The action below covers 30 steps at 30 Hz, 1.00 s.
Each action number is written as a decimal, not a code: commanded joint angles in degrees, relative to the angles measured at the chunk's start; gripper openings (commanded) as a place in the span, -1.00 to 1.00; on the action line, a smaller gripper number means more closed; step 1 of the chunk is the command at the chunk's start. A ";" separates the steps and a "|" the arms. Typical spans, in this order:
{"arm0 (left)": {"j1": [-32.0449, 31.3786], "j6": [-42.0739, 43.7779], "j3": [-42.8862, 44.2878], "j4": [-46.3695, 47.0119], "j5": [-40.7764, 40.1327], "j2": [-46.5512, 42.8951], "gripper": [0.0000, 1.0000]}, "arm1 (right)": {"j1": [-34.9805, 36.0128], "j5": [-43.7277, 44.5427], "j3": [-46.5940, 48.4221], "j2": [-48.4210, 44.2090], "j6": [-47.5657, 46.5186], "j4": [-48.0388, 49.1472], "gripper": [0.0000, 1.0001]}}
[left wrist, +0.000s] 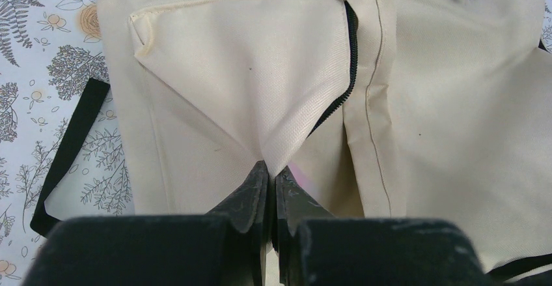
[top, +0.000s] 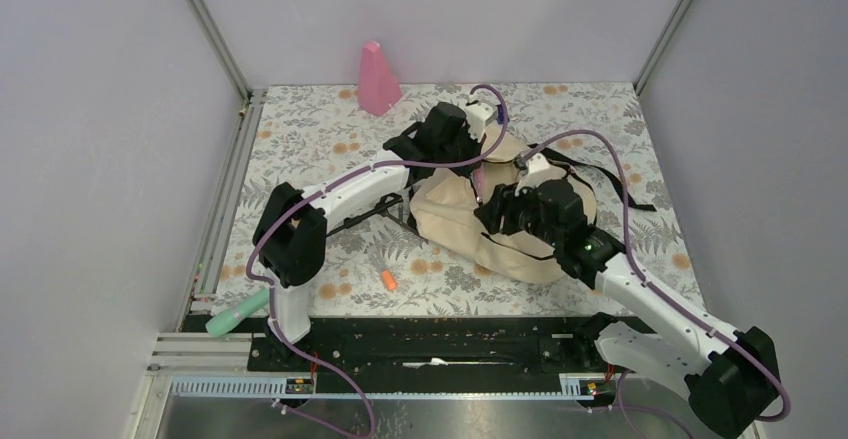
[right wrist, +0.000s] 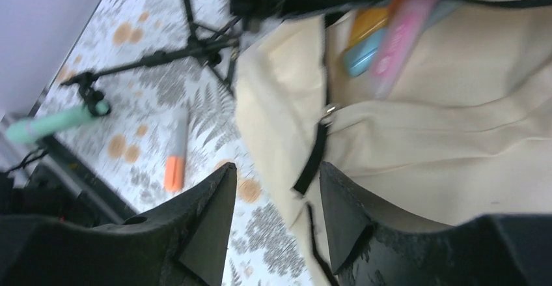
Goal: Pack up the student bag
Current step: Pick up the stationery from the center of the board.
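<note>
At the centre of the desk (top: 300,149), the left gripper (left wrist: 271,169) pinches the student bag's (top: 450,221) flap (left wrist: 260,84), while the half-open, empty right gripper (right wrist: 276,165) hangs right of the orange marker (top: 388,280).

A blurred pink item (right wrist: 398,42) lies half hidden inside the student bag (right wrist: 455,143).

A beige backpack (top: 470,229) lies mid-worktop (top: 300,129), with the left arm (top: 350,189) and right arm (top: 640,284) bent over it. A pink cone (top: 378,79) stands by the far edge. An orange marker (top: 388,280) lies toward the near edge, a green marker (top: 238,313) at the near left corner.
</note>
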 commanded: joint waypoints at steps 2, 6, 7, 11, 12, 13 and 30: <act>0.23 -0.28 0.46 4.51 -0.91 -4.75 -1.00 | 7.29 -2.61 -1.55 -0.61 1.50 -0.63 0.13; 0.22 -0.28 0.50 4.49 -0.79 -4.68 -1.00 | 14.36 0.95 -1.58 2.80 3.33 0.68 0.12; 0.22 -0.28 0.46 4.52 -0.92 -4.73 -1.00 | 16.23 2.53 -1.50 3.87 3.58 1.21 0.12; 0.25 -0.27 0.48 4.53 -0.98 -4.74 -1.00 | 22.79 8.35 -0.65 9.15 5.00 3.02 0.11; 0.24 -0.28 0.46 4.50 -0.95 -4.79 -1.00 | 24.36 9.73 -0.14 11.00 5.14 3.07 0.10; 0.28 -0.28 0.52 4.52 -0.93 -4.77 -1.00 | 25.99 11.07 0.67 12.70 5.18 3.05 0.10; 0.26 -0.04 0.52 4.41 -1.15 -5.23 -1.00 | 42.56 21.71 14.77 38.81 11.34 6.10 0.10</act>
